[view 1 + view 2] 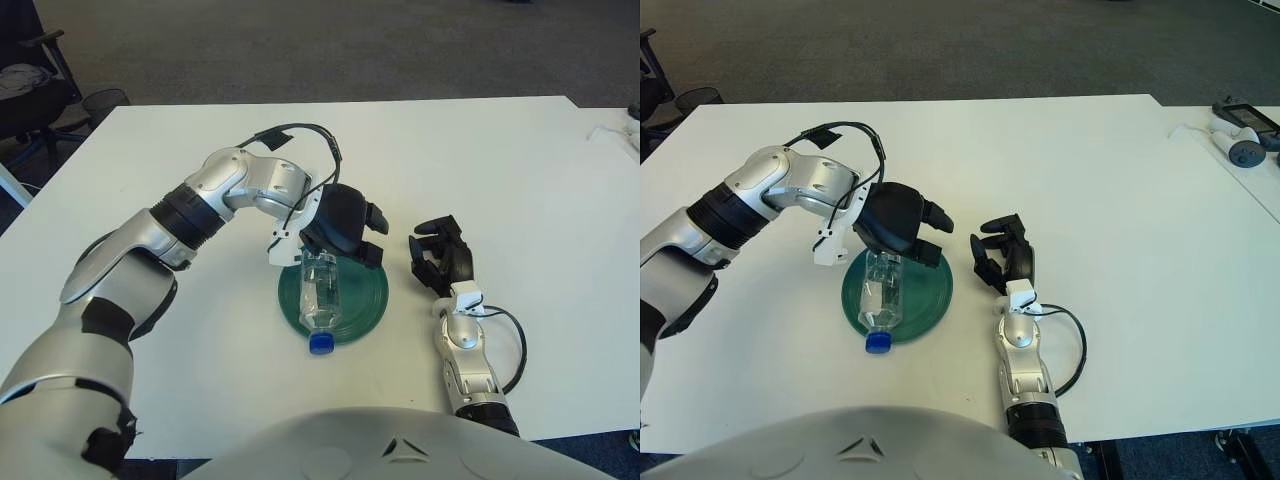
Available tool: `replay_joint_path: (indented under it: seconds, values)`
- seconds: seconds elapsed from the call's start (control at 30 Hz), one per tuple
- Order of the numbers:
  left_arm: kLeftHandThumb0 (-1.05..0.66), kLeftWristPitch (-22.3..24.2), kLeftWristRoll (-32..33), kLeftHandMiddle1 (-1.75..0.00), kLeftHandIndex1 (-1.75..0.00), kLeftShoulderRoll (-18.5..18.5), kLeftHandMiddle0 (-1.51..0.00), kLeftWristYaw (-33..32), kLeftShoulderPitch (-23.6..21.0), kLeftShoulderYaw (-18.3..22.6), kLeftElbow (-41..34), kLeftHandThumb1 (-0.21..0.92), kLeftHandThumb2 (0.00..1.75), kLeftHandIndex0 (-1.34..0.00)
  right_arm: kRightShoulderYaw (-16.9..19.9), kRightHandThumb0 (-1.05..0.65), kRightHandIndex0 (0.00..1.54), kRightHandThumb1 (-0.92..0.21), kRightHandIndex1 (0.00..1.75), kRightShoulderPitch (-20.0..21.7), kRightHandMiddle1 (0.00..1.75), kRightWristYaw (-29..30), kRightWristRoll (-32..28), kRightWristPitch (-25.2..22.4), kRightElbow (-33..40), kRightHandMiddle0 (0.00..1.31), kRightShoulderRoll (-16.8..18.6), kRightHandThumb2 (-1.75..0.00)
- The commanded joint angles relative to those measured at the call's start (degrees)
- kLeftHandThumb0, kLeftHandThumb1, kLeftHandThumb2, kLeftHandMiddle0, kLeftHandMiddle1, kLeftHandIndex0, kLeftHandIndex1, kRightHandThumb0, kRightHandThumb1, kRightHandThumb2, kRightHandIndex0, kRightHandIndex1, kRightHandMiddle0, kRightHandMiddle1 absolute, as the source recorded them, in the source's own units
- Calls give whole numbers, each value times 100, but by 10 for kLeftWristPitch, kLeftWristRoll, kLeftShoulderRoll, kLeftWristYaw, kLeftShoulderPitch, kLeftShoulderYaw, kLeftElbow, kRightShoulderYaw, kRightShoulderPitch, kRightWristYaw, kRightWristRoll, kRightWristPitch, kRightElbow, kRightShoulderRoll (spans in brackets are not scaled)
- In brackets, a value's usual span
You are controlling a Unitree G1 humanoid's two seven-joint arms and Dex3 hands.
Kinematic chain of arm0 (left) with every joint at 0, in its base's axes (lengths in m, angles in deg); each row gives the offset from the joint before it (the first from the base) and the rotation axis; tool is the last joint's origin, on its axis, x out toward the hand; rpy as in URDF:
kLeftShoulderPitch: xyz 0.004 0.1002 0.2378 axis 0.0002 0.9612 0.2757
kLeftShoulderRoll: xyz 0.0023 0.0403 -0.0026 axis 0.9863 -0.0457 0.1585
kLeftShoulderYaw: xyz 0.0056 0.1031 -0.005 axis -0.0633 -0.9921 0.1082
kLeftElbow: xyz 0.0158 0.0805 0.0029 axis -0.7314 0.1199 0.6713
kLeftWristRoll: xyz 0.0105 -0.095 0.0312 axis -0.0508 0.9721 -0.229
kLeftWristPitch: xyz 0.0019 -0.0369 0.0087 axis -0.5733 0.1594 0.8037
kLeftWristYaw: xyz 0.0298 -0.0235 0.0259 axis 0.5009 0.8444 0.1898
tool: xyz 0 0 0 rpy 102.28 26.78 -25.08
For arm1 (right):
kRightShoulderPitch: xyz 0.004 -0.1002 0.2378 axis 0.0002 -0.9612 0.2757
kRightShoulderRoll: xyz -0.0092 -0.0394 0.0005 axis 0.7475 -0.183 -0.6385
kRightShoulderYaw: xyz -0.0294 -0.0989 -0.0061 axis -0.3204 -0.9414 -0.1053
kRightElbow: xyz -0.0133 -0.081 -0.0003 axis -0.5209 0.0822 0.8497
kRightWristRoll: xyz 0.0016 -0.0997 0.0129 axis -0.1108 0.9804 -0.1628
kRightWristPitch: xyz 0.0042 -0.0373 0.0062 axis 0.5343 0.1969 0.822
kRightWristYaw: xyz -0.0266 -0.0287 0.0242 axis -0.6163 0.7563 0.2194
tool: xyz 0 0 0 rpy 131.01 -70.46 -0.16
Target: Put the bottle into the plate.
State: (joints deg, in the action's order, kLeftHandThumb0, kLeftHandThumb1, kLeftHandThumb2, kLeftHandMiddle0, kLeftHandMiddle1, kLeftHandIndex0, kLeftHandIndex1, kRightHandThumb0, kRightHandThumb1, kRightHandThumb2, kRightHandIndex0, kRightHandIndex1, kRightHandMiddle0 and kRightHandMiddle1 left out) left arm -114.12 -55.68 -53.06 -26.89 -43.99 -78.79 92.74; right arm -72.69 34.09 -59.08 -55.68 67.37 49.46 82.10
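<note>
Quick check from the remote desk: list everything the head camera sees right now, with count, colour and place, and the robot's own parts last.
bottle: one, clear with a blue cap, lying on its side on the plate, cap end poking over the near rim.
plate: one, dark green, round, near the middle of the table's front half.
table: one, white, fills most of the view.
small devices: light and dark items with a cable, on the adjoining surface at far right; kind unclear.
office chair: one, dark, on the floor at far left.
left hand: black, over the far edge of the plate at the bottle's base; it is not gripping the bottle.
right hand: black, beside the plate on its right, holding nothing.
</note>
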Motion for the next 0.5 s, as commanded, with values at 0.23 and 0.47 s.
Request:
replay_joint_path:
  seconds: [0.23, 0.47]
  values:
    - [-61, -71, -2, 0, -57, 29, -20, -100, -84, 92, 109, 72, 58, -1, 3, -1, 35, -82, 143, -18, 164, -1, -3, -39, -90, 33, 0, -53]
    - [-79, 45, 79, -2, -58, 13, -27, -159, -36, 181, 159, 91, 66, 0, 5, -1, 37, -83, 142, -11, 168, -16, -17, -30, -110, 30, -2, -53]
